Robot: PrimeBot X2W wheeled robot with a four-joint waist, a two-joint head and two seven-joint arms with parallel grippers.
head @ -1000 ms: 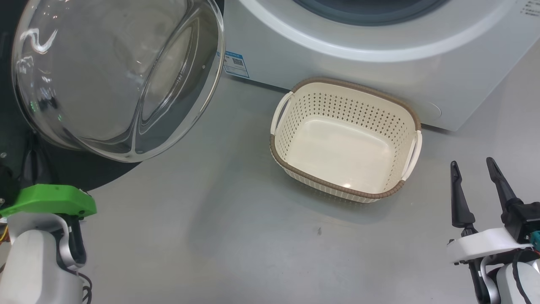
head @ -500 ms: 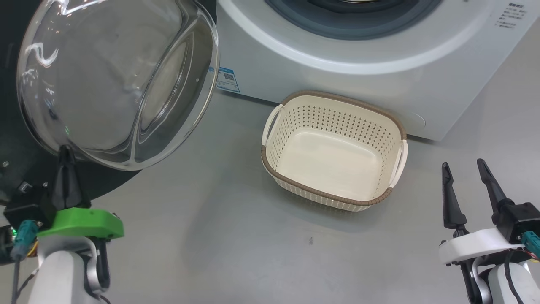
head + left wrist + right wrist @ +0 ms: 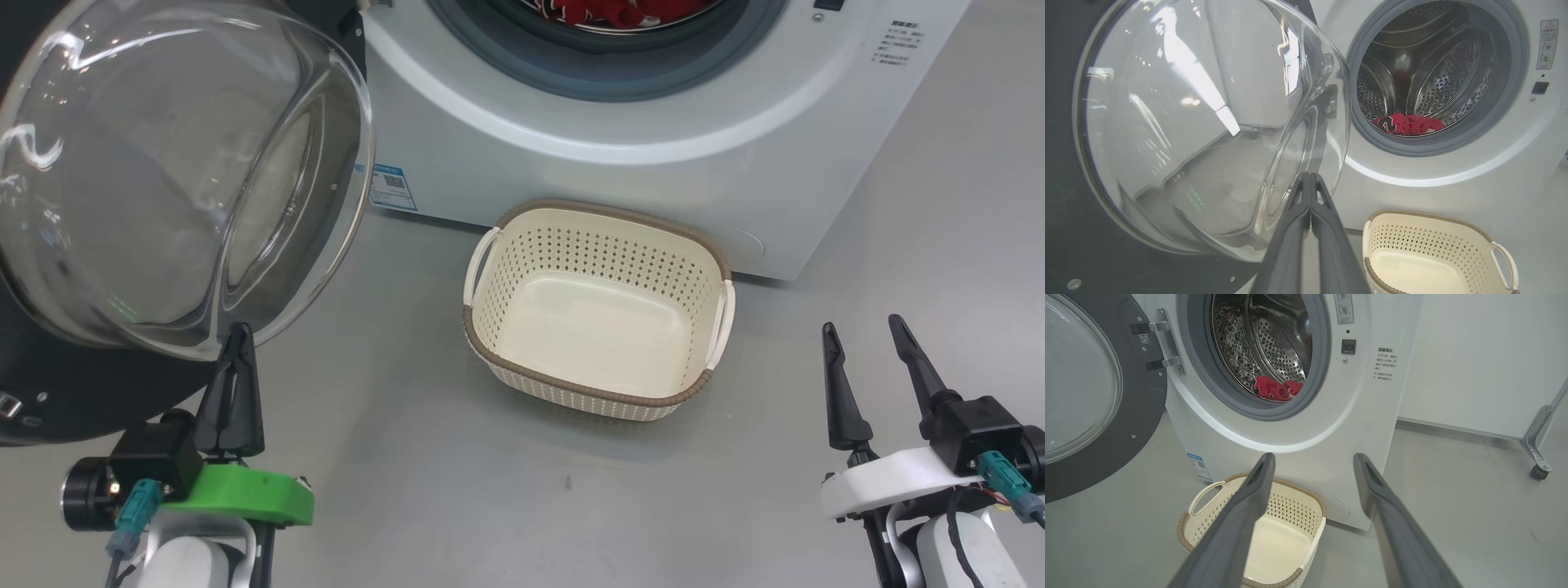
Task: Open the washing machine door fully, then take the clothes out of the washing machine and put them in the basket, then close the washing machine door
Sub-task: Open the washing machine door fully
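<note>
The washing machine door (image 3: 163,188) stands swung open at the left, its glass bowl bulging toward me and its black rim (image 3: 1147,412) behind it. In the drum of the white washing machine (image 3: 620,139) lie the red clothes (image 3: 1406,124), low at the drum's front. The cream basket (image 3: 600,310) sits on the floor against the machine's front, with nothing in it. My left gripper (image 3: 237,335) is shut, fingers pressed together just below the door's glass, holding nothing. My right gripper (image 3: 865,331) is open at the lower right, well clear of the basket.
Grey floor (image 3: 457,490) spreads between my arms and the basket. A blue label sticker (image 3: 390,188) marks the machine's lower left front. A white wall panel (image 3: 1474,363) and a caster leg (image 3: 1539,457) stand to the right of the machine.
The head camera has tilted up and turned, bringing the drum and red clothes into view. My left gripper has moved to the right, below the door's glass.
</note>
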